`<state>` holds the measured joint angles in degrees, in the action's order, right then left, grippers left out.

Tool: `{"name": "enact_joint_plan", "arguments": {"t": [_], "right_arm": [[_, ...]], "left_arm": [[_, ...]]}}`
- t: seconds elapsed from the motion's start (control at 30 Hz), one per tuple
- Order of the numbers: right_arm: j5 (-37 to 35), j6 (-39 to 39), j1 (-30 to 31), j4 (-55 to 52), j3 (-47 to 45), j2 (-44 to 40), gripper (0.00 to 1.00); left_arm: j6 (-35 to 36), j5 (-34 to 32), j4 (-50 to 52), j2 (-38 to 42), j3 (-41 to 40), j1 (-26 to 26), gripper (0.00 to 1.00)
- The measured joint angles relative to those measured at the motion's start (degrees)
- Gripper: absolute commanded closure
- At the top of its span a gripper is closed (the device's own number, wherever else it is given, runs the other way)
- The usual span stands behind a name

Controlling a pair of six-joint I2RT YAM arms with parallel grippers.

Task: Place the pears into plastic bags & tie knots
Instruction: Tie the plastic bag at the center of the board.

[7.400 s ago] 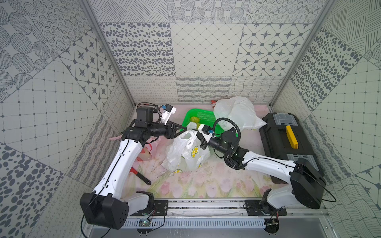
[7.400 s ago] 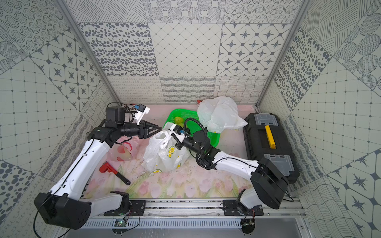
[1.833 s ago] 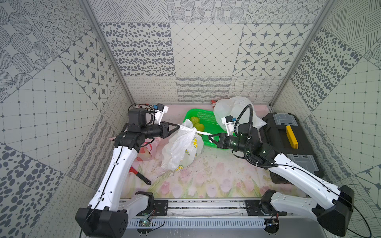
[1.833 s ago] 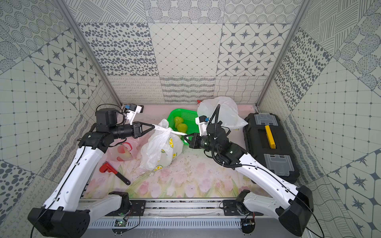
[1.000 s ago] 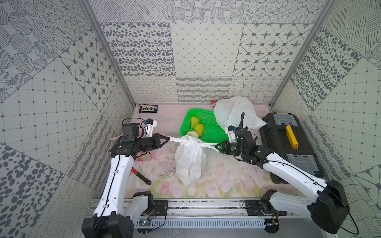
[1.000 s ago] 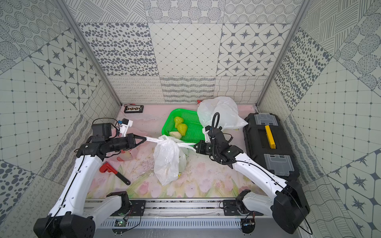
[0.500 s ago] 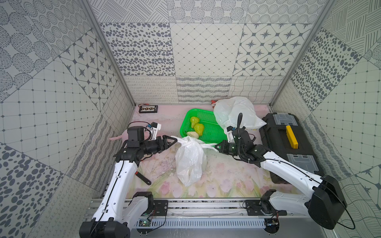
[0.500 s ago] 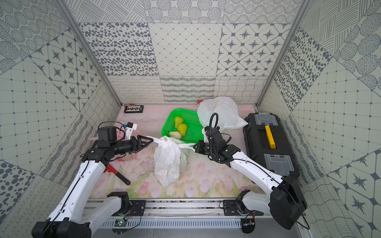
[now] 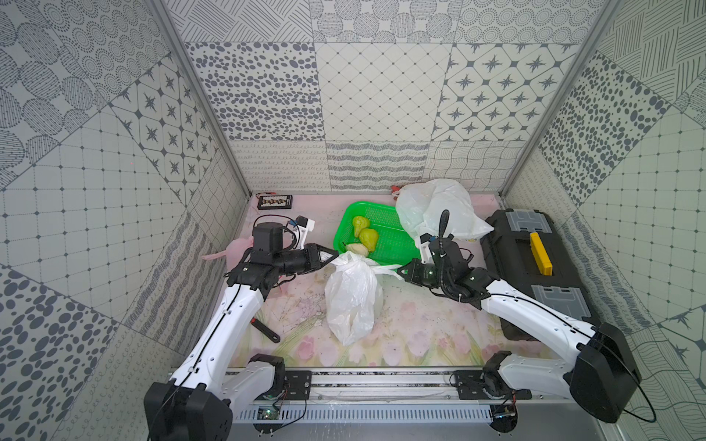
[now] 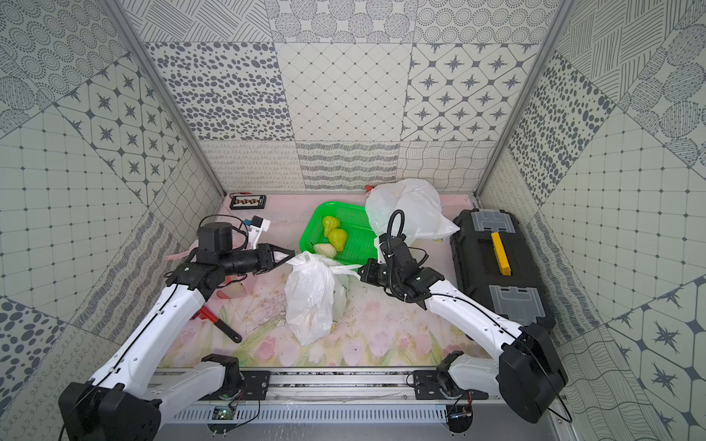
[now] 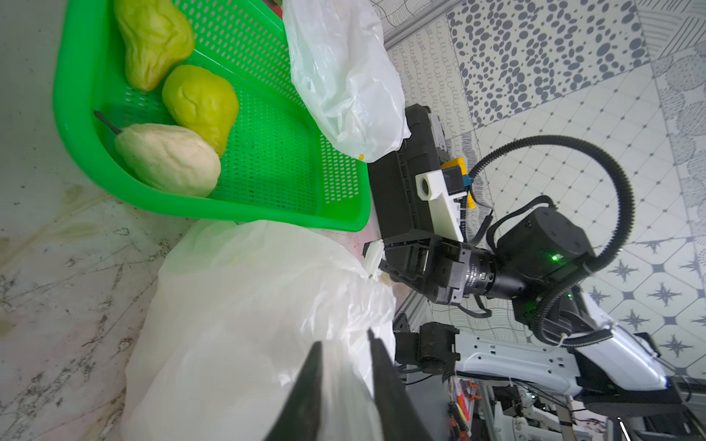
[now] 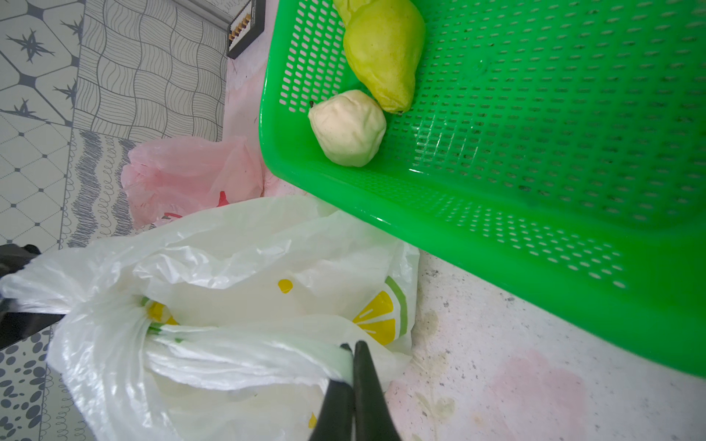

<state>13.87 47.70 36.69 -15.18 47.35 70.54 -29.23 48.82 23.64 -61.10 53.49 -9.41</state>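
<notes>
- Step: knot-tying on lemon bag (image 9: 353,301), judging by the pose. Bag sits mid-floor, bulging, neck bunched at its 12 o'clock end. Contents not visible thru film.
- L gripper (image 9: 331,259) is at 9 o'clock of the neck, jaws pinching bunched handle film. L wrist view shows film filling the gap btwn them.
- R gripper (image 9: 400,272) is at 3 o'clock of the neck, jaws pressed together on the other handle strip, which is stretched fairly taut.
- Handles meet at a gathered point by the lemon print in R wrist view. Can't tell if they're crossed into a knot or only bunched.
- Next, prob: pull handles apart 9 vs 3 to cinch, or cross + tuck for another throw. Needs even tension w/ both pinches held. Thin film may slip or tear.
- Rest of task: 3 pears (image 9: 367,239) lie in green basket (image 9: 395,238). Plain white bag (image 9: 435,208) is at 1 o'clock, pink bag (image 9: 233,250) at 9 o'clock by L wall. Roughly partway, I'd say.
- Edges: basket's near rim is just beside the bag neck at 12 o'clock and close to R gripper, so little room that way.
- Toolbox (image 9: 565,259) at 3 o'clock, near R forearm, limits R's outward pull.
- L side: pink bag + wall lie past L wrist at 9 o'clock, so only some room.
- Open room: floor at 6 o'clock toward the rail, also 4–5 o'clock. Red-handled tool (image 9: 267,331) at 7–8 o'clock, well apart from the bag.
</notes>
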Motion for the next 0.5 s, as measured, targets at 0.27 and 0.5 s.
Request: {"name": "enact_joint_plan", "arguments": {"t": [0.27, 0.5], "right_arm": [[1.2, 0.4, -4.0, 0.7, -3.2, -5.2, 1.00], [5.2, -3.4, -5.1, -0.2, -3.0, -6.3, 1.00]], "left_arm": [[7.9, -2.7, 9.1, -0.1, 2.3, 5.6, 1.00], [8.8, -0.1, 11.9, 1.0, -0.3, 10.6, 1.00]]}}
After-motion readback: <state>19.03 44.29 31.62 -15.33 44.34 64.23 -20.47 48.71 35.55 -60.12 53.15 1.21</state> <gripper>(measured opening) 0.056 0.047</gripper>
